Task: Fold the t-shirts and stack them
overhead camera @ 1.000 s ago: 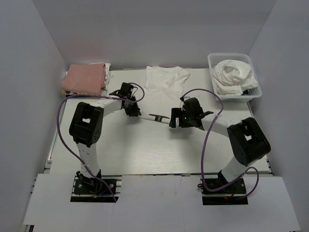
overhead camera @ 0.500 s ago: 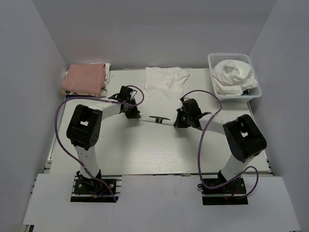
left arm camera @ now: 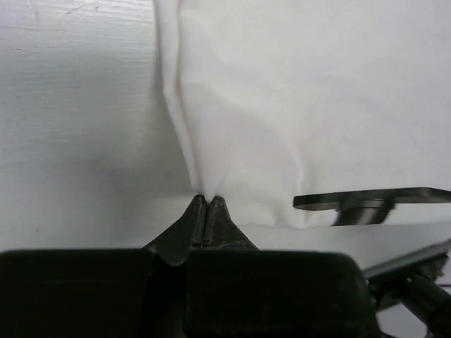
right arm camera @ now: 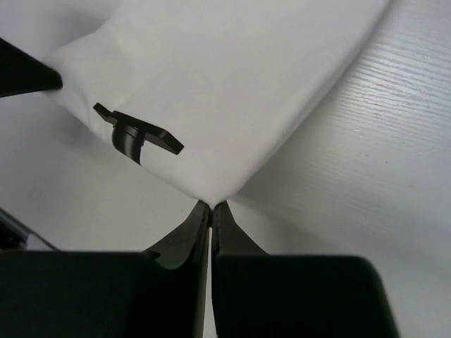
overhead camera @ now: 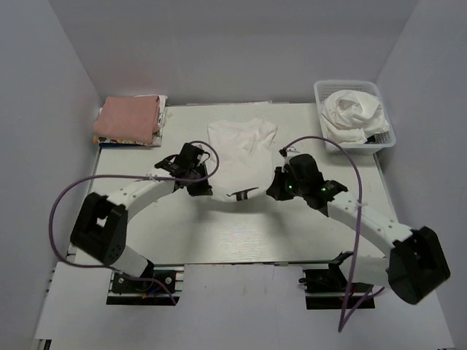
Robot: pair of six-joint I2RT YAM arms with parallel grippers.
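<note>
Pinching, left: the left fingers [left arm camera: 184, 227] are pressed together on the near-left hem corner of the t-shirt [overhead camera: 241, 142].
Pinching, right: the right fingers [right arm camera: 189, 231] are closed on the near-right hem corner.
Shirt's place: far part on the surface [overhead camera: 219, 226], near end held up off it, well left of the basket [overhead camera: 347, 83].
Other shirt: a crumpled t-shirt [overhead camera: 354, 109] lies inside the basket.
Risk: both grips hold only the very edge, so an uneven pull could slip a corner free.
Risk: arms out of step would skew the fold and bunch the cloth.
</note>
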